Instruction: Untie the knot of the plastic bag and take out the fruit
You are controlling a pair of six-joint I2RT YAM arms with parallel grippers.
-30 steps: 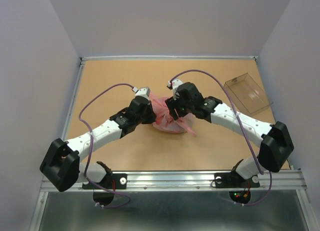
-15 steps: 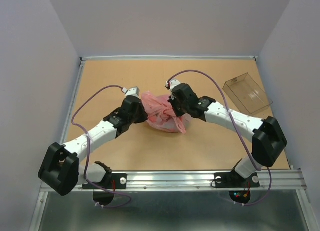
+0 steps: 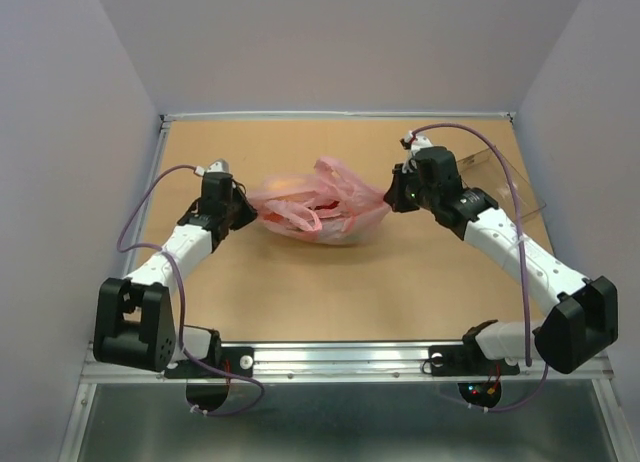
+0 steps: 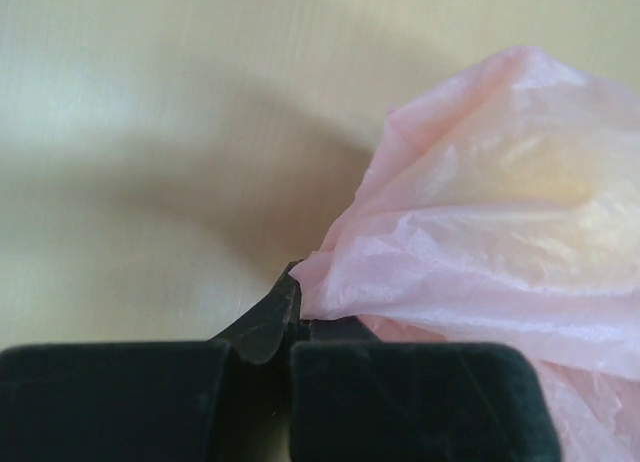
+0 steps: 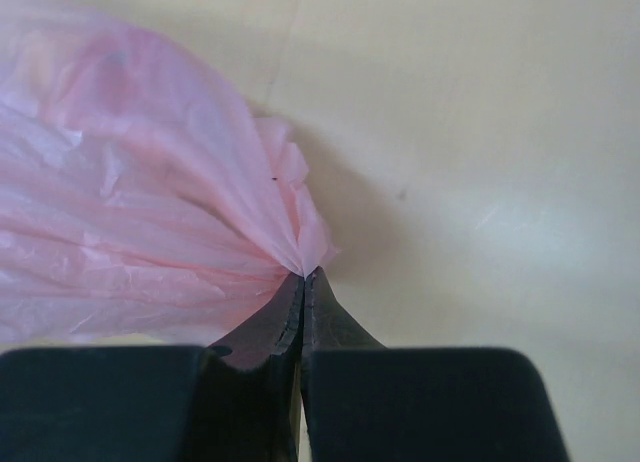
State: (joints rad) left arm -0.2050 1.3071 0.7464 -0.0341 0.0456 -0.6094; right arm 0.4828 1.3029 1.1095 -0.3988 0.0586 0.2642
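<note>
The pink plastic bag [image 3: 318,210] lies stretched sideways on the brown table [image 3: 330,292] between my two grippers. My left gripper [image 3: 244,211] is shut on the bag's left edge, and the left wrist view shows thin plastic [image 4: 500,232] pinched at the jaw tips [image 4: 298,287]. The right gripper [image 3: 393,196] is shut on a gathered pleat of the bag [image 5: 130,182] at its right end [image 5: 304,274]. Darker, bunched pink strands of the knot [image 3: 312,215] run across the bag's middle; I cannot tell if they are still tied. A yellowish fruit [image 3: 285,188] glows through the plastic [image 4: 560,182]; other fruit is hidden.
A clear rigid box [image 3: 508,178] stands at the back right, partly behind my right arm. Metal rails edge the table at the back [image 3: 340,114] and along the near side [image 3: 340,357].
Both grippers have pulled apart, left going left and right going right, drawing the bag out from a tight bundle into a wide stretched shape. The right gripper shut on the plastic.
</note>
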